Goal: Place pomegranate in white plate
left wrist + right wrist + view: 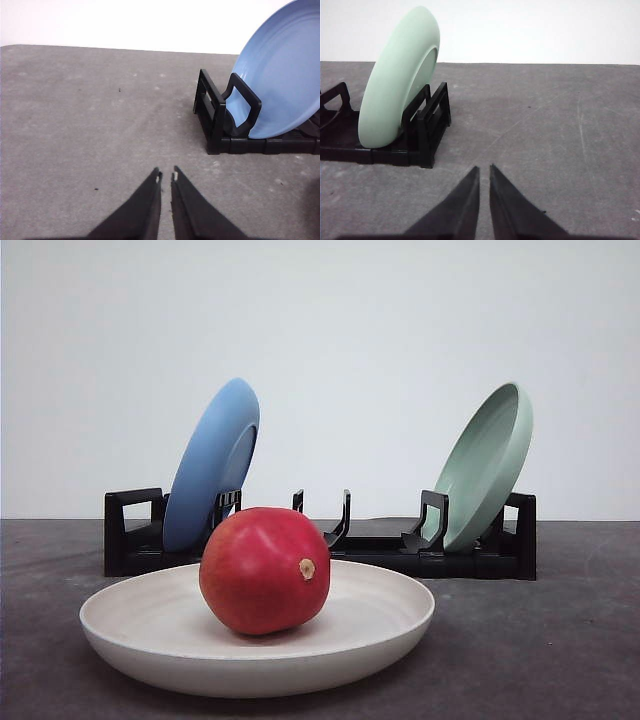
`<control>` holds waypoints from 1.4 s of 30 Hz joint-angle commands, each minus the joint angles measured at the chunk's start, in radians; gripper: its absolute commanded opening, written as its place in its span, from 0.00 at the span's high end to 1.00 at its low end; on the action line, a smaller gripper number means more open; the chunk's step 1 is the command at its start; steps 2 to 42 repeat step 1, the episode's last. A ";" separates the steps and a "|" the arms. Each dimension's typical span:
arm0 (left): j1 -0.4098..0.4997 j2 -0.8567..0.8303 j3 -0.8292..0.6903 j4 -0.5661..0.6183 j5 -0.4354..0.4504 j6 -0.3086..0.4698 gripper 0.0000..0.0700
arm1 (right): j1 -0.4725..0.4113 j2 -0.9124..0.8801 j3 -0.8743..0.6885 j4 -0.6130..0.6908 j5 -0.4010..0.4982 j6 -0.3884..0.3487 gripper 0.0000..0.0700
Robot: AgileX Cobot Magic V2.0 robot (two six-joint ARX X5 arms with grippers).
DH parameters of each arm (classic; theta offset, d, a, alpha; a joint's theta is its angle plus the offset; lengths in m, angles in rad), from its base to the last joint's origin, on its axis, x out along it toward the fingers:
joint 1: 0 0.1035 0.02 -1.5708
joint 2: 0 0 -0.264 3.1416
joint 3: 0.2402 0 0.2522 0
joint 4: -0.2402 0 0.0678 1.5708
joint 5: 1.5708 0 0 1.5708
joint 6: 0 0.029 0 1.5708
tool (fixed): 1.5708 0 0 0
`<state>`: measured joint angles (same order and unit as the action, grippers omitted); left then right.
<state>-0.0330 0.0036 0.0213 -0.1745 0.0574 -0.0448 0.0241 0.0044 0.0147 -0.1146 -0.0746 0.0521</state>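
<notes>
The glossy red pomegranate (pixel 264 570) rests inside the white plate (pixel 390 625) at the front of the table, its tan stem nub facing forward and right. In the left wrist view my left gripper (pixel 166 175) is shut over bare grey table, with nothing between its black fingers. The right wrist view has my right gripper (pixel 484 168) shut too, over bare table and holding nothing.
A black dish rack (pixel 380 550) stands behind the white plate. A blue plate (pixel 212 465) leans in its left end and a pale green plate (pixel 487 462) in its right end. Each wrist view takes in one rack end: blue plate (pixel 282 70), green plate (pixel 400 80).
</notes>
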 commanded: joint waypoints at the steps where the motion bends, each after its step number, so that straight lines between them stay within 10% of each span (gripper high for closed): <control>1: -0.001 0.000 -0.009 0.017 -0.001 0.006 0.98 | -0.001 -0.001 -0.004 0.014 0.003 -0.004 0.95; 42: -0.001 0.000 -0.009 0.017 -0.001 0.006 0.98 | -0.001 -0.001 -0.004 0.014 0.003 -0.004 0.95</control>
